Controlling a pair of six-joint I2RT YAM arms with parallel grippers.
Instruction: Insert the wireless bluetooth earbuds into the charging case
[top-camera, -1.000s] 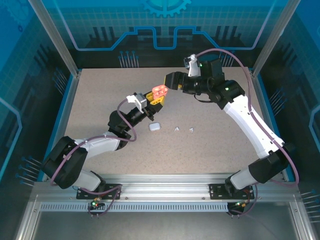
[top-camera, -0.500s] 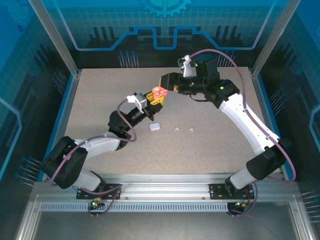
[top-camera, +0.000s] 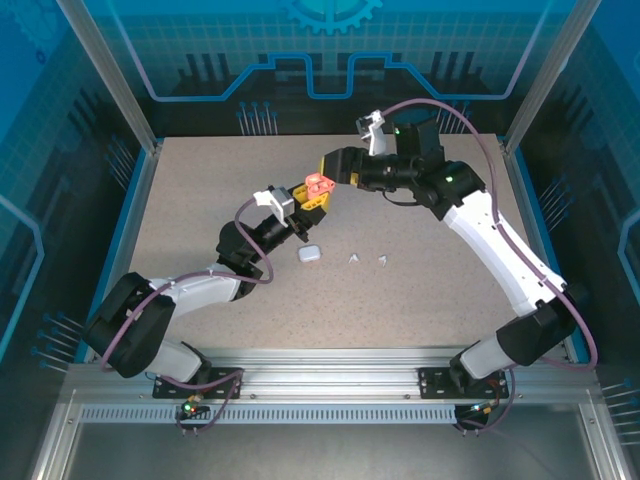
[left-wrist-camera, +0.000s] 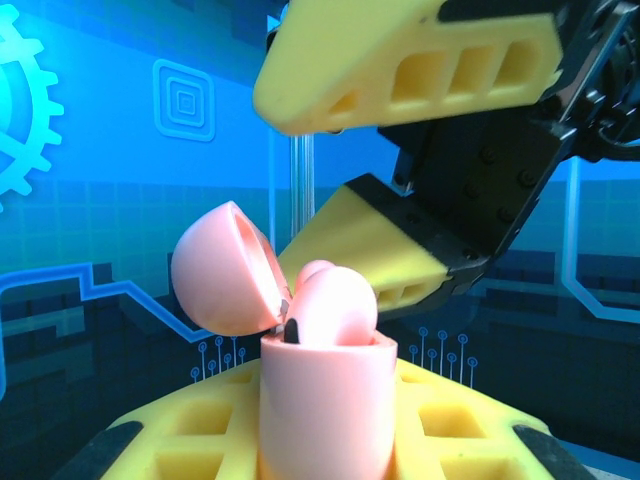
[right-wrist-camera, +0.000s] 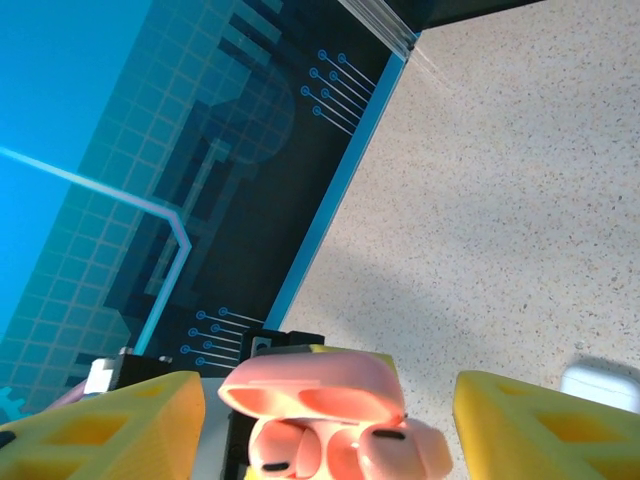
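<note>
Salmon-pink gloss plastic, should handle light and slippery: charging case (left-wrist-camera: 322, 400) clamped at base by left gripper (top-camera: 313, 194), earbuds (right-wrist-camera: 400, 452) seemingly seated, right gripper (right-wrist-camera: 320, 430) spread empty astride lid (right-wrist-camera: 312, 385).

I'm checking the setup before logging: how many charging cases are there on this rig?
2. The pink case, lid open, is held up in the left claw; the white case lies on the table, just below that claw in the top view.

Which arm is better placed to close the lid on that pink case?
Probably the right. The left gripper is shut on the pink case, holding it up with its lid open. The right gripper stands open, fingers either side of the case, free to push.
</note>
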